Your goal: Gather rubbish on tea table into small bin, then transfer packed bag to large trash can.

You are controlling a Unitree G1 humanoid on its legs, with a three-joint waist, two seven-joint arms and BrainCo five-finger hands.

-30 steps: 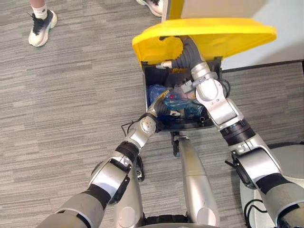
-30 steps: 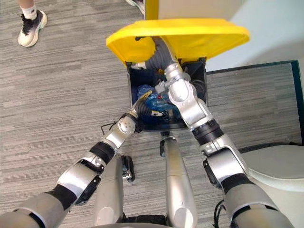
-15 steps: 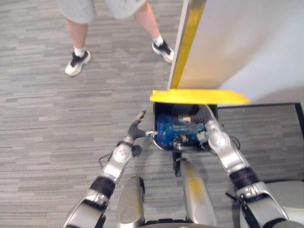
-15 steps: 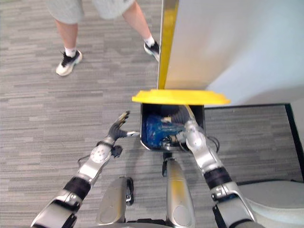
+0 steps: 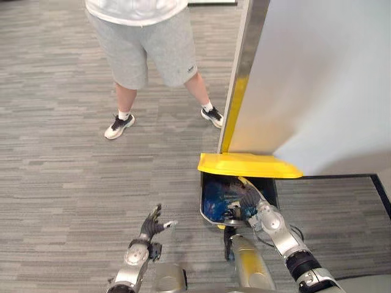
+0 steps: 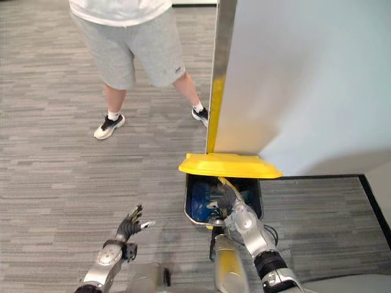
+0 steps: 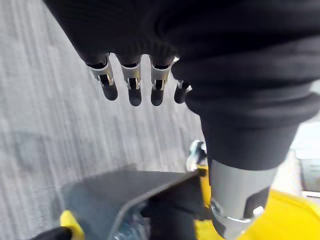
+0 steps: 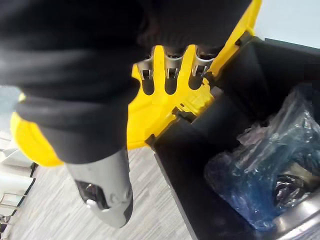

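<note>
Grey striped carpet (image 5: 61, 183) runs past a person (image 5: 146, 55) upper left and a white partition (image 5: 317, 79) upper right. Lower centre, the blue packed bag (image 5: 217, 195) sits in the yellow-lidded large trash can (image 5: 202, 204). The right robot hand (image 5: 247, 200) above it seems loose-fingered, and the left robot hand (image 5: 149, 227) is splayed, lower left.

Silver-grey arms (image 5: 279, 233) carry black bands. The left hand (image 5: 150, 226), left of the large trash can (image 5: 250, 165), and the right hand (image 5: 247, 198), at its opening, wear dark ribbed covers; silver fingers (image 7: 131, 85) end in dark tips.

Grey striped carpet floor (image 5: 61, 183), pale partition wall (image 5: 317, 79) alongside.
</note>
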